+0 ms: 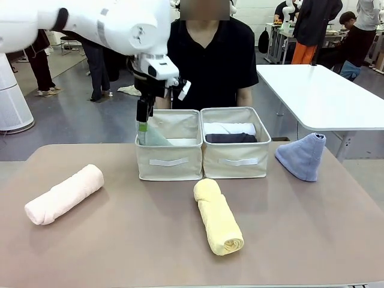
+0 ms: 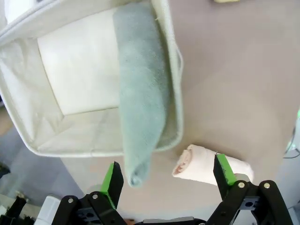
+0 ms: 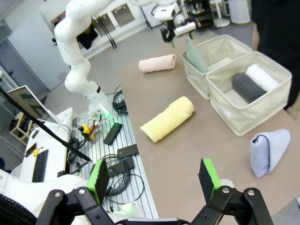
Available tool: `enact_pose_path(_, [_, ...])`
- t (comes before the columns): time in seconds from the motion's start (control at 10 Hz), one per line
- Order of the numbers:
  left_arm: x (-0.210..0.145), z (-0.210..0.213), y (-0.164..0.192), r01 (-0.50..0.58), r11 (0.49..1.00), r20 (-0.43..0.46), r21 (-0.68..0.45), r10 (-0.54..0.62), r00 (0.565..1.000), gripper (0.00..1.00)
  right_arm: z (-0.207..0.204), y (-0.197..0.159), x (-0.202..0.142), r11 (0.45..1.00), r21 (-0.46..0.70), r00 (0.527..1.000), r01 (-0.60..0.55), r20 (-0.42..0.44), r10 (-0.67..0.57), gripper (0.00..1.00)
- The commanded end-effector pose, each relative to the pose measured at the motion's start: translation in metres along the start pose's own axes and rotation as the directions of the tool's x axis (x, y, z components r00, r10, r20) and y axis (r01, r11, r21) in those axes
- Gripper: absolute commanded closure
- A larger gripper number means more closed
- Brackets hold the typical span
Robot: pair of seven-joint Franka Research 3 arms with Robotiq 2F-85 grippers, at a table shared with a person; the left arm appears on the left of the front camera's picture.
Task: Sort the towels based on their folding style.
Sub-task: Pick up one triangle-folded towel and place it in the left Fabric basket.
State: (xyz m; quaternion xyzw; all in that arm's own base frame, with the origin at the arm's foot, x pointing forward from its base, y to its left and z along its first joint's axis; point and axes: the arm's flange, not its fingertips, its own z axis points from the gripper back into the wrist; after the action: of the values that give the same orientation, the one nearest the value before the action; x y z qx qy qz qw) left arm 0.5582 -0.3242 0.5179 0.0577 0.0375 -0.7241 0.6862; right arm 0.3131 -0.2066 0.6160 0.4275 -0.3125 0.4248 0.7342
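While the right hand point(image 3: 154, 176) hangs spread and empty above the near edge of the surface point(image 1: 120, 252), a yellow rolled towel point(image 1: 218, 217) lies nearest, mid-surface. A pink rolled towel point(image 1: 64, 194) lies to the left. A lavender-blue cone-folded towel point(image 1: 302, 156) stands to the right, beside the right bin point(image 1: 235, 171), which holds a dark grey roll point(image 1: 231, 138) and a white roll point(image 1: 229, 128). In the left bin point(image 1: 168, 171), a mint-green folded towel point(image 2: 140, 93) leans against the left wall. Its tip is just below the left hand point(image 2: 168, 172), between the spread fingers, touching neither pad. A person point(image 1: 210, 60) is at the far side.
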Motion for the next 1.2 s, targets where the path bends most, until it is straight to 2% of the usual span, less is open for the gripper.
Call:
enact_pose_path(0.0, [-0.071,0.05,-0.031,-0.04,0.995,0.214,-0.091,0.059,0.975,0.0,0.0,0.0,0.001,1.0,0.009,1.0,-0.005,0.013,0.005,0.0])
enact_pose_path(0.1, [-0.118,0.073,-0.05,-0.105,0.988,0.299,-0.109,0.133,0.945,0.0,0.0,0.0,0.001,1.0,0.009,1.0,-0.005,0.013,0.005,0.0])
enact_pose_path(0.3, [-0.213,0.099,-0.094,-0.266,0.962,0.516,-0.056,0.256,0.817,0.0,0.0,0.0,0.001,1.0,0.009,1.0,-0.005,0.013,0.005,0.0])
enact_pose_path(0.5, [-0.292,0.099,-0.117,-0.342,0.94,0.691,-0.016,0.258,0.675,0.0,0.0,0.0,0.001,1.0,0.009,1.0,-0.005,0.013,0.005,0.0])
enact_pose_path(0.6, [-0.328,0.086,-0.123,-0.366,0.931,0.748,-0.015,0.253,0.614,0.0,0.0,0.0,0.001,1.0,0.009,1.0,-0.005,0.013,0.005,0.0])
enact_pose_path(0.8, [-0.372,0.043,-0.129,-0.365,0.93,0.8,0.047,0.183,0.571,0.0,0.0,0.0,0.001,1.0,0.009,1.0,-0.005,0.013,0.005,0.0])
enact_pose_path(1.0, [-0.399,0.029,-0.143,-0.376,0.926,0.834,0.034,0.181,0.522,0.0,0.0,0.0,0.001,1.0,0.009,1.0,-0.005,0.013,0.005,0.0])
enact_pose_path(1.1, [-0.401,0.032,-0.15,-0.352,0.935,0.815,0.052,0.163,0.556,0.0,0.0,0.0,0.001,1.0,0.009,1.0,-0.005,0.013,0.005,0.0])
